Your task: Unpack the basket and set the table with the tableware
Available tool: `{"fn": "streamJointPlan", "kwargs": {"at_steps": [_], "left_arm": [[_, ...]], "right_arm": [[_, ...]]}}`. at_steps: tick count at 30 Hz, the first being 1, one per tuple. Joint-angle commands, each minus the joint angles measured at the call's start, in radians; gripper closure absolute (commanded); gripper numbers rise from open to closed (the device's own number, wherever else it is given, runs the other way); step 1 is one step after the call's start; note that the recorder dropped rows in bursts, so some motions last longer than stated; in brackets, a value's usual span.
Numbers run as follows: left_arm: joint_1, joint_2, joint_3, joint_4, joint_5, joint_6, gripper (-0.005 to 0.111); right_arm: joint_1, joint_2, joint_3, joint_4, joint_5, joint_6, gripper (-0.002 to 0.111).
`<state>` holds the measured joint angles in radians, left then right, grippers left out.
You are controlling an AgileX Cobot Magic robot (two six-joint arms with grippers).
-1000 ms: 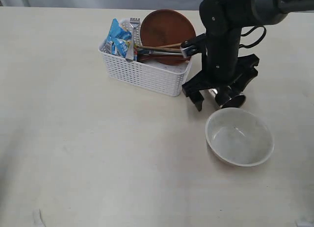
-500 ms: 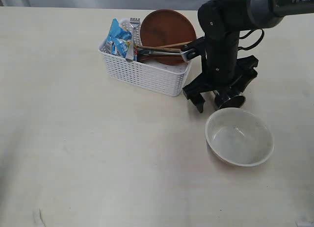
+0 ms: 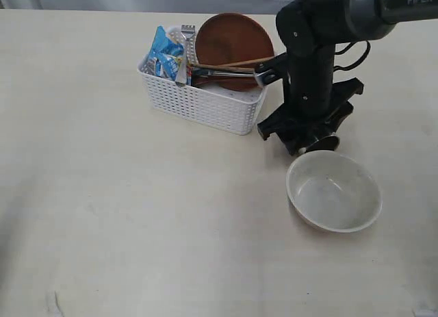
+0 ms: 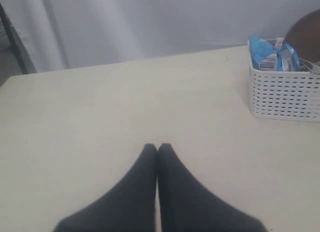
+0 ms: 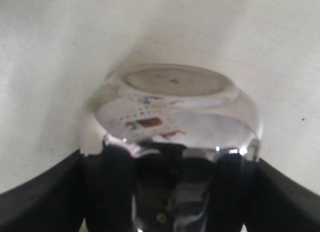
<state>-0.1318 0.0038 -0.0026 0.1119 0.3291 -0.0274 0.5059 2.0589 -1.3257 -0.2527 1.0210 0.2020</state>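
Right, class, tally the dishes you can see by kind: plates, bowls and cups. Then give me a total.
Plates: 1, the brown plate standing in the basket
Bowls: 1, the bowl on the table
Cups: 1, the steel cup near the bowl
Total: 3

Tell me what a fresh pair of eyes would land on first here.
The right gripper, low over the table with its fingers either side of a steel cup, between the white basket and the empty off-white bowl. Next, the basket itself, packed with a brown plate standing on edge, cutlery and a blue snack bag.
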Motion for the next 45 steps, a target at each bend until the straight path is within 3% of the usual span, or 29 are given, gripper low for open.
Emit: {"fn": "streamJointPlan", "kwargs": {"at_steps": [1, 9, 25, 34, 38, 45], "left_arm": [[-0.007, -0.004, 0.003, -0.011, -0.009, 0.000, 0.107], [-0.007, -0.004, 0.003, -0.011, -0.009, 0.000, 0.107], [-0.007, -0.004, 0.003, 0.014, -0.009, 0.000, 0.107], [-0.007, -0.004, 0.003, 0.014, -0.009, 0.000, 0.107], [-0.007, -0.004, 0.003, 0.014, -0.009, 0.000, 0.107], [-0.007, -0.004, 0.003, 0.014, -0.009, 0.000, 0.107]], "right_arm": [[-0.005, -0.001, -0.010, -0.048, 0.093, -0.025, 0.109], [-0.005, -0.070, -0.135, -0.050, 0.200, -0.067, 0.109], [-0.144, -0.232, -0.136, 0.313, 0.200, -0.216, 0.109], [-0.144, -0.347, -0.102, 0.340, 0.200, -0.224, 0.109], [-0.137, -0.401, -0.102, 0.450, 0.200, -0.260, 0.109], [-0.028, -0.482, -0.102, 0.567, 0.200, -0.325, 0.109]]}}
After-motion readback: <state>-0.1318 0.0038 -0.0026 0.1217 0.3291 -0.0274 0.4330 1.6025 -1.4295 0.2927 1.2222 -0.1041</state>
